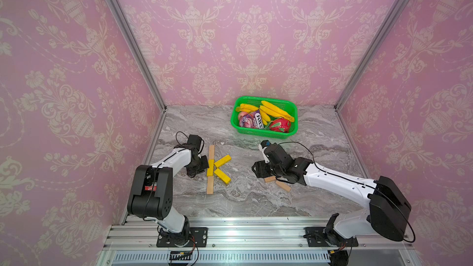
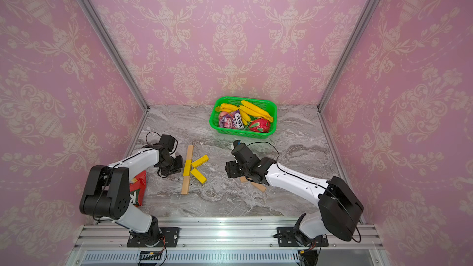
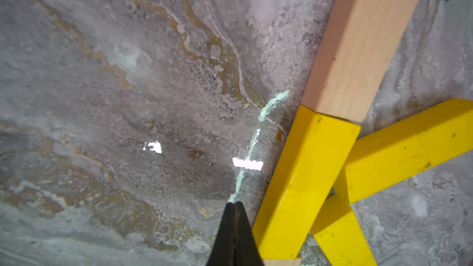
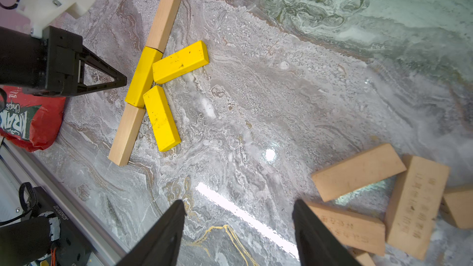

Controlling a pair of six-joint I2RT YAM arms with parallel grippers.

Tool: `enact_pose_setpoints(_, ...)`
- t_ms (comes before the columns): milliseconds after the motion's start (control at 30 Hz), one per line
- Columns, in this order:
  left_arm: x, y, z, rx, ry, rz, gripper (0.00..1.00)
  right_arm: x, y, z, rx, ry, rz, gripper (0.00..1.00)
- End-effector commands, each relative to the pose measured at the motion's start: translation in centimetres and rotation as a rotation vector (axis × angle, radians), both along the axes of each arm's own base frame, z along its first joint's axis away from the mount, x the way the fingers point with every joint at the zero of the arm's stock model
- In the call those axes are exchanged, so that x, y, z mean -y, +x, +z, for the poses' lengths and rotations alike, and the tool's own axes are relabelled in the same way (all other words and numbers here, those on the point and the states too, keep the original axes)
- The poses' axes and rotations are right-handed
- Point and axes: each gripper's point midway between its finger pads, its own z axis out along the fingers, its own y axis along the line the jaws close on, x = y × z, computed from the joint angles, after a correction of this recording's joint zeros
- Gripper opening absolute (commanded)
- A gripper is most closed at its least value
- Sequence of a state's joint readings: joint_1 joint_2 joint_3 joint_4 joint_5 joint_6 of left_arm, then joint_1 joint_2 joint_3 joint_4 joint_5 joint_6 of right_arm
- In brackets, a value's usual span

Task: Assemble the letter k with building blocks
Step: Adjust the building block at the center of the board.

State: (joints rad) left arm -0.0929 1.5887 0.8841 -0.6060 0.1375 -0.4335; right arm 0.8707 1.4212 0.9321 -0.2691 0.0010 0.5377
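Observation:
The letter k lies flat on the marble in both top views. Its stem is a wood bar (image 1: 211, 151), a yellow bar (image 1: 210, 167) and a second wood bar (image 1: 210, 186). Two yellow bars (image 1: 222, 161) (image 1: 222, 176) slant off to the right as arms. My left gripper (image 3: 235, 204) is shut and empty, its tips just left of the yellow stem bar (image 3: 304, 180). My right gripper (image 4: 239, 207) hangs open over bare marble. Below it, off to one side, are several loose wood building blocks (image 4: 358, 172) (image 4: 417, 205) (image 4: 345, 229).
A green basket (image 1: 263, 98) with bananas, a candy bag and a red fruit stands at the back centre. A red chips bag (image 2: 138, 190) lies by the left arm's base. Pink walls close in three sides, and an aluminium rail (image 1: 230, 234) runs along the front.

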Motion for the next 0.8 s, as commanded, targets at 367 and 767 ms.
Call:
enact_pose_setpoints(367, 2.1, 0.5, -0.5, -0.005, -0.037, -0.093, 0.00, 0.5, 0.1, 0.3, 0.005, 0.034, -0.036, 0.70)
enact_pose_setpoints(767, 1.9, 0.4, -0.4, -0.014, -0.017, -0.095, 0.00, 0.0, 0.2, -0.1, -0.006, 0.033, -0.030, 0.70)
